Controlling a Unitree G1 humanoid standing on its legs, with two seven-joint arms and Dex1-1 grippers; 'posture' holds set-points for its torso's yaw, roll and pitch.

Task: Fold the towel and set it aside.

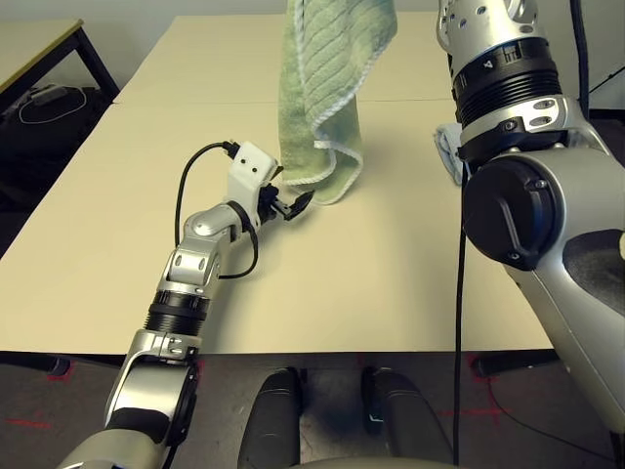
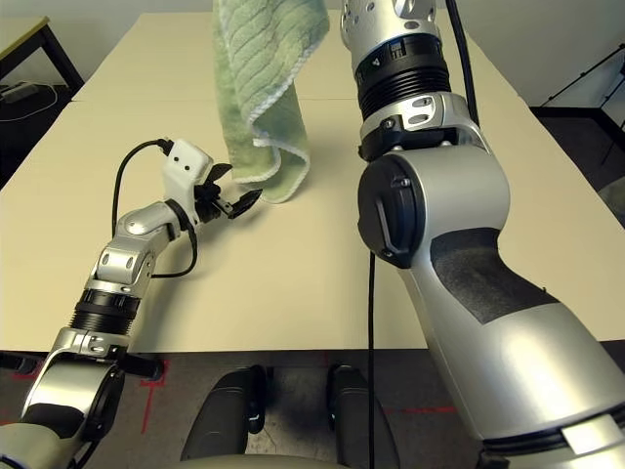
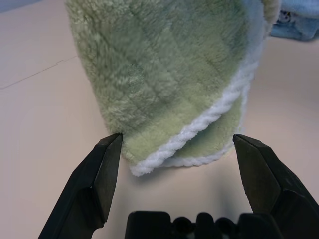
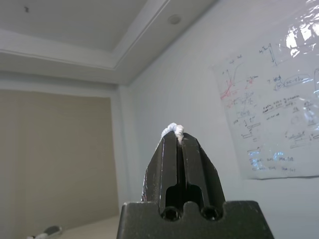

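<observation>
My right gripper [image 4: 178, 133] clamped towel [image 1: 327, 88] edge, towel hung to table [image 1: 117, 195]; my left gripper [image 3: 177, 149] wide, straddled its bottom corner

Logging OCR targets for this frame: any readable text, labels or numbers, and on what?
"4": white numeral on the black ring of the right arm's wrist.
Whiteboard sheet on the wall: handwritten graphs and notes, too small to read.
Green towel: no label visible.
</observation>
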